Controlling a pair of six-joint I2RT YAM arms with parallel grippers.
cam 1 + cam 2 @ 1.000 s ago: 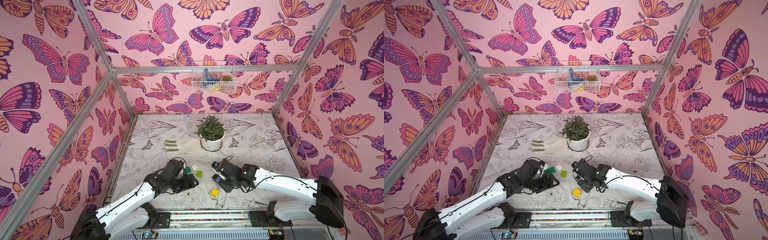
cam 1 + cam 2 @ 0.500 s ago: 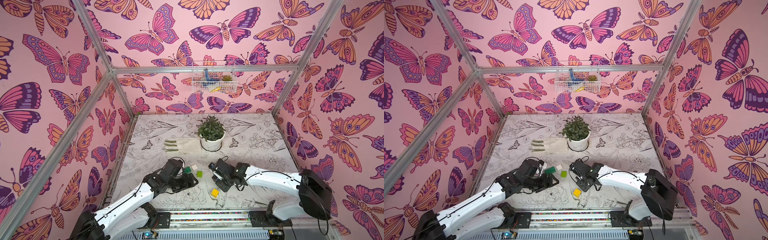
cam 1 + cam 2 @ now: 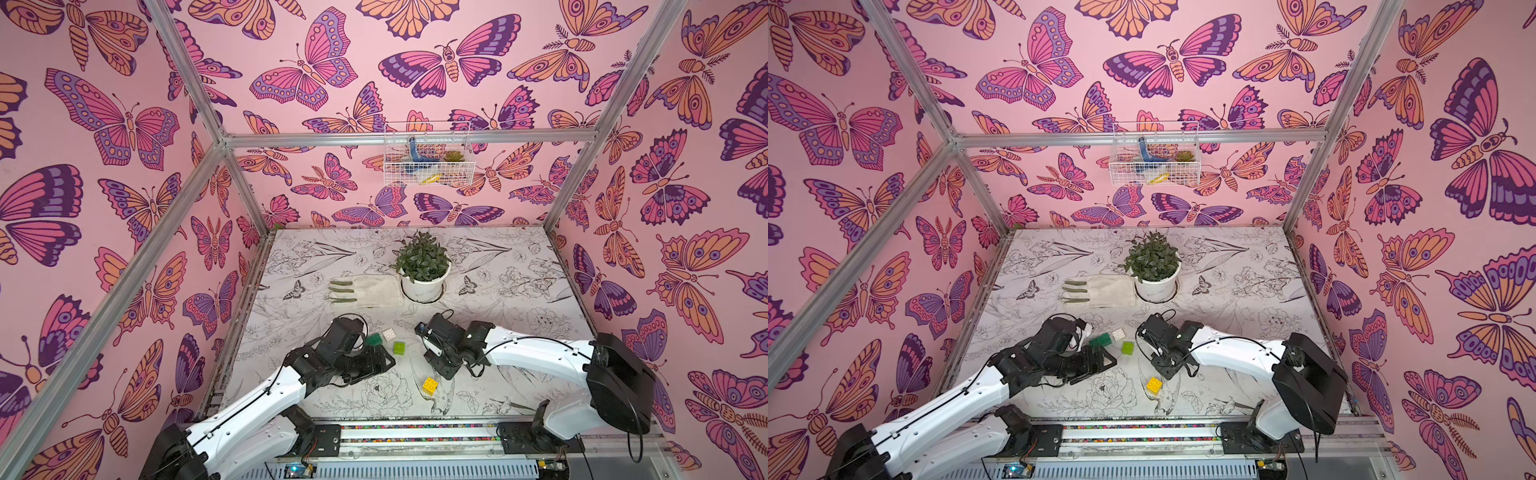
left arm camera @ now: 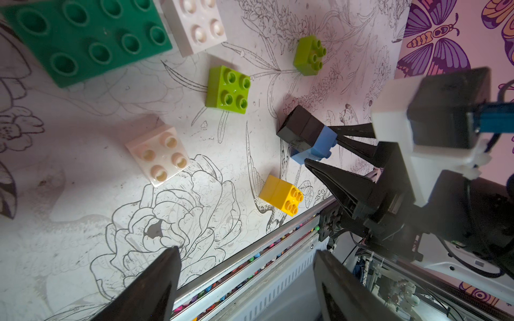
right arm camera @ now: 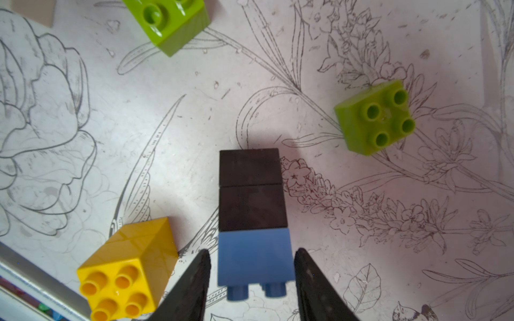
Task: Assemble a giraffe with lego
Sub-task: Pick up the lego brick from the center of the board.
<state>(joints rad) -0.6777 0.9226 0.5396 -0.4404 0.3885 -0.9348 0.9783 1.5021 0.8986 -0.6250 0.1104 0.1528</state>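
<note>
Because the fingers (image 5: pixel 192 283) of the right gripper (image 5: pixel 252 250) flank the blue brick (image 5: pixel 254 264) of the started giraffe (image 5: pixel 251 191), lying at lower centre, with contact unclear, it should squeeze evenly and avoid the yellow brick (image 5: pixel 125 272) at lower left. The left gripper (image 4: pixel 247 250) hangs spread, empty.

Yellow brick (image 3: pixel 1154 385) apart from lime brick (image 3: pixel 1128 348), white brick (image 3: pixel 1118 333), green brick (image 3: pixel 1101 340).
</note>
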